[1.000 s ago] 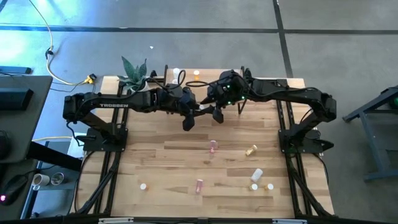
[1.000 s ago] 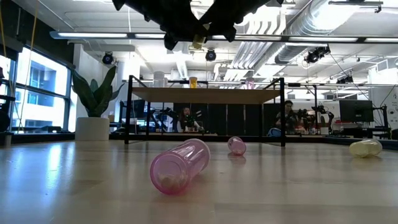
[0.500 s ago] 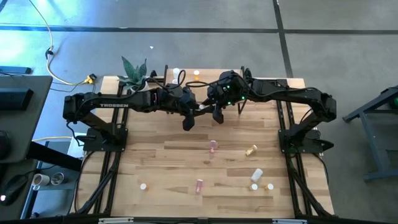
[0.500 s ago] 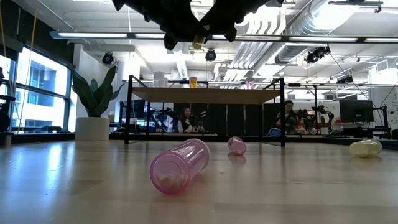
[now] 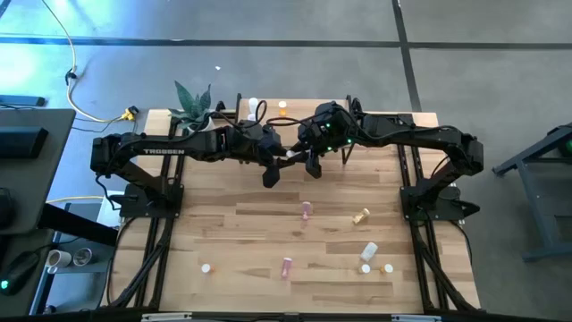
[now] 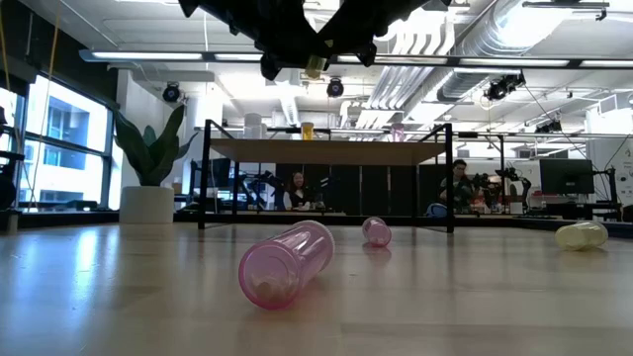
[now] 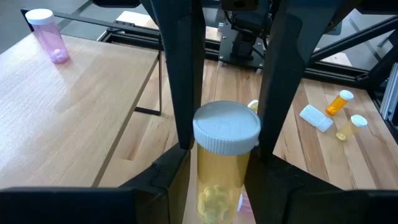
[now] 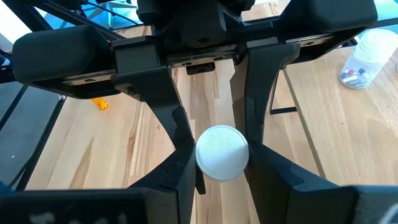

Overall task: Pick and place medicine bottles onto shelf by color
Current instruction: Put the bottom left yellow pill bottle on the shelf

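Observation:
My left gripper (image 7: 221, 186) and my right gripper (image 8: 222, 177) meet tip to tip high above the table's far middle, at the shelf's near edge (image 7: 140, 93). Both are shut on one orange-yellow bottle with a white cap (image 7: 225, 158), also seen in the low view (image 6: 315, 66). The light-wood shelf (image 6: 326, 150) stands on black legs at the far edge. It carries a pink bottle (image 7: 48, 38) and a clear-white one (image 8: 364, 59). Pink bottles (image 5: 307, 209) (image 5: 286, 266) lie on their sides on the table. My left gripper pinches the bottle's yellow body (image 7: 217, 193) between its two fingers, below the cap. The bottle lies roughly along the fingers, cap end away from the wrist, lifted clear of shelf and table. My right gripper comes slanting down from the opposite side. Its two fingers (image 7: 186, 93) stand against the two sides of the white cap (image 8: 222, 152), which faces its wrist camera.
Loose bottles lie on the table's near right: an orange one (image 5: 360, 216), a white one (image 5: 368, 251) and a yellow one (image 5: 365, 267) (image 5: 387, 267). An orange one (image 5: 206, 267) lies near left. A potted plant (image 5: 192, 103) stands at the far left corner. People sit in the room behind.

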`<state>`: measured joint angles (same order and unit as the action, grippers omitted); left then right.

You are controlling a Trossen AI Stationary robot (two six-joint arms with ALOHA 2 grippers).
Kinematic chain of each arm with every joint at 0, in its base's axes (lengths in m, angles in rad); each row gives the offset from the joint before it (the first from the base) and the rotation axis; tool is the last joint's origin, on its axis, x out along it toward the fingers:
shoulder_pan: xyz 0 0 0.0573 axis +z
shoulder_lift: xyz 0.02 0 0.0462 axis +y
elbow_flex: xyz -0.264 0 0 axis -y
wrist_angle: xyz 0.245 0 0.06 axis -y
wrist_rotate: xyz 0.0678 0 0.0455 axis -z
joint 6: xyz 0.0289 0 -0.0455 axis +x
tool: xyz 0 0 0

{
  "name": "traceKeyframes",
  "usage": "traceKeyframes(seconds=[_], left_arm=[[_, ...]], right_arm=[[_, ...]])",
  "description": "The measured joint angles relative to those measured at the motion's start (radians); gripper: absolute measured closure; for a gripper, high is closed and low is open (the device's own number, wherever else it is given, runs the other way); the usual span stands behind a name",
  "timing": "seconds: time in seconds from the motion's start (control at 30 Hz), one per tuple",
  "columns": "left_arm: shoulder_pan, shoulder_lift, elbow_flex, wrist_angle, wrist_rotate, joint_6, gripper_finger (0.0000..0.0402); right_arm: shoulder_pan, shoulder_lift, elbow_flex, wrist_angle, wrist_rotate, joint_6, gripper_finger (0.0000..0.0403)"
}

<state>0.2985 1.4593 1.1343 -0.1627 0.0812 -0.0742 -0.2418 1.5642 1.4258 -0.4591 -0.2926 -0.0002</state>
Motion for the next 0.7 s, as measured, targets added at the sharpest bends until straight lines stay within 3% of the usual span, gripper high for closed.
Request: traceKeyframes(seconds=[0.7], left_arm=[[0.033, -0.002, 0.0, -0.053, -0.061, 0.0, 0.0209]], right_arm=[[-0.054, -0.009, 0.0, -0.019, 0.004, 0.0, 0.0292]])
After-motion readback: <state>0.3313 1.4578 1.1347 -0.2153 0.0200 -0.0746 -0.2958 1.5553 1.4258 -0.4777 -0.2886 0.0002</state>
